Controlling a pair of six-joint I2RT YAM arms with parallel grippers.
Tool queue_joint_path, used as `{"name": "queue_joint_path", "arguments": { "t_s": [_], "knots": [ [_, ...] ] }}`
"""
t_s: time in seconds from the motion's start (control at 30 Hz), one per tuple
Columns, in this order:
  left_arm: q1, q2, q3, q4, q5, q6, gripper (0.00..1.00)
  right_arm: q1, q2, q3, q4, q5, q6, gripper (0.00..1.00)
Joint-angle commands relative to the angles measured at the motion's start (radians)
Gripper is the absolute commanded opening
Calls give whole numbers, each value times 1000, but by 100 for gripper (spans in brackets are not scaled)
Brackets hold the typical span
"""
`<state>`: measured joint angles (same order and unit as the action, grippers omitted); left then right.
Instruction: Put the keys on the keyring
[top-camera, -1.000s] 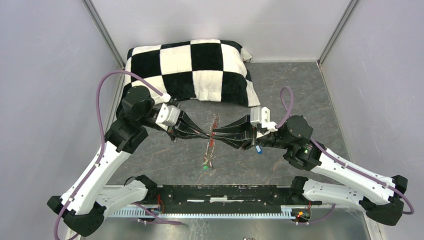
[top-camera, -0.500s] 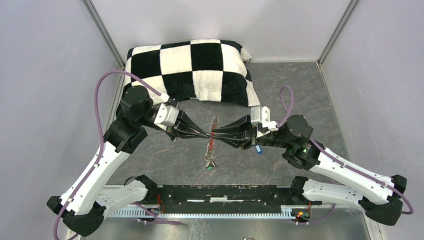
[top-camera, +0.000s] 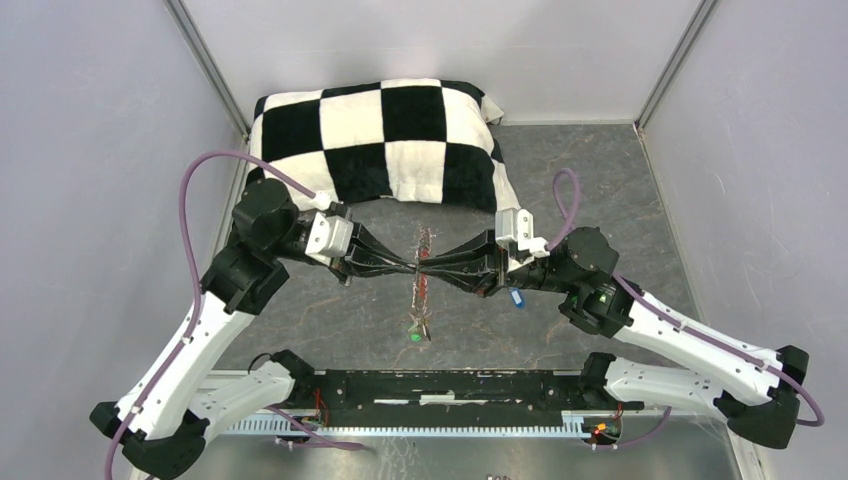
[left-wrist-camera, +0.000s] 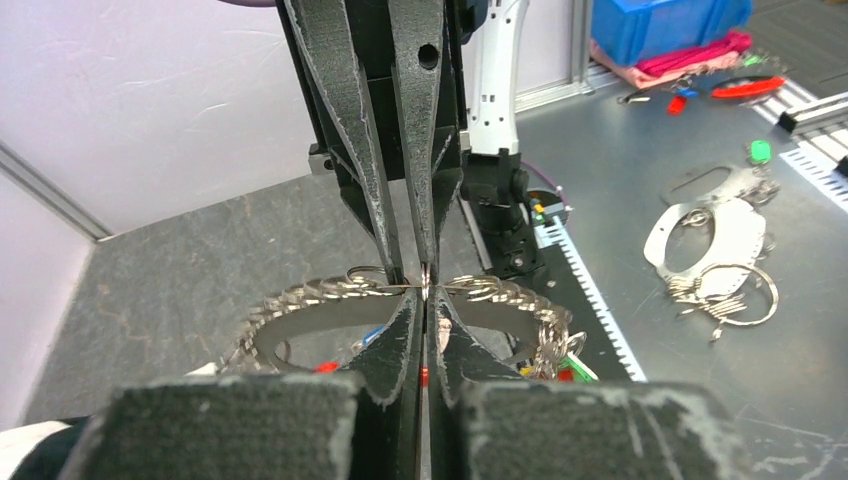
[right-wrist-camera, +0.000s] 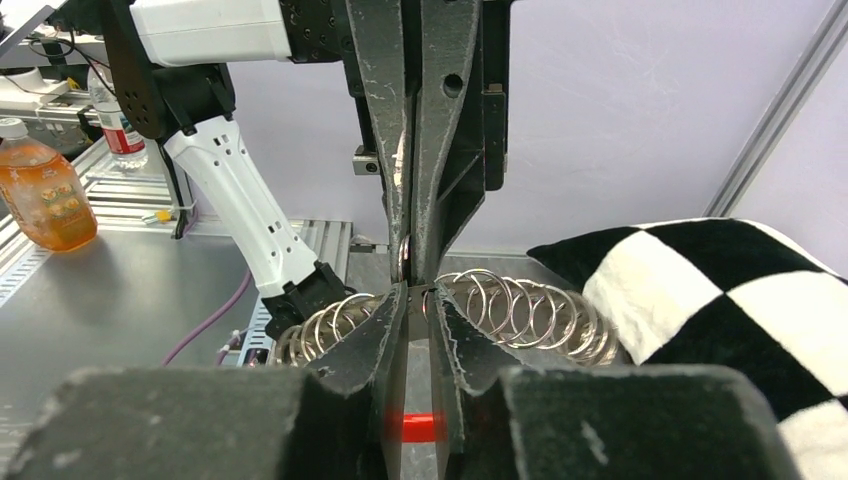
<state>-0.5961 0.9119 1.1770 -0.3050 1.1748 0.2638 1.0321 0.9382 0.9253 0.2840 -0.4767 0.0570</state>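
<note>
Now the right gripper (right-wrist-camera: 418, 297) has narrowed to a slit around the keyring (right-wrist-camera: 520, 308) — clamped or not, I cannot tell — facing the left gripper (left-wrist-camera: 422, 300), pinched shut on it, keys (top-camera: 414, 333) dangling below; a two-handed hold seems close.

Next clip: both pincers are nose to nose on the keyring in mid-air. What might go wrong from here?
1. The left pincer pinches the keyring only at its very fingertips; a tug from the right pincer might pull the wire free and drop it.
2. Both pincers meet at one spot, so slight misalignment may knock fingers together.
3. The keys dangle high over the table and may swing or snag.
</note>
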Motion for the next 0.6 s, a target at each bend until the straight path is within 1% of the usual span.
{"name": "queue_joint_path", "arguments": {
  "t_s": [0.0,0.13,0.2,0.27,0.33,0.4,0.57],
  "knots": [
    [-10,-10,-15,40,-57,139,2,11,21,29,16,-6,-5,19],
    [-10,-27,14,27,-40,365,2,11,-36,51,-93,80,-80,29],
    [-10,-19,45,29,-26,424,2,11,-59,61,-119,122,-82,32],
    [-10,-3,82,-9,6,499,2,10,-65,78,-133,152,-65,33],
    [-11,8,101,-18,31,535,2,11,-59,94,-128,166,-32,34],
    [-11,11,103,-17,34,564,2,11,-43,118,-125,142,-8,35],
    [-12,-2,84,-33,34,592,2,9,-9,191,-191,97,-15,35]
  ]
}}
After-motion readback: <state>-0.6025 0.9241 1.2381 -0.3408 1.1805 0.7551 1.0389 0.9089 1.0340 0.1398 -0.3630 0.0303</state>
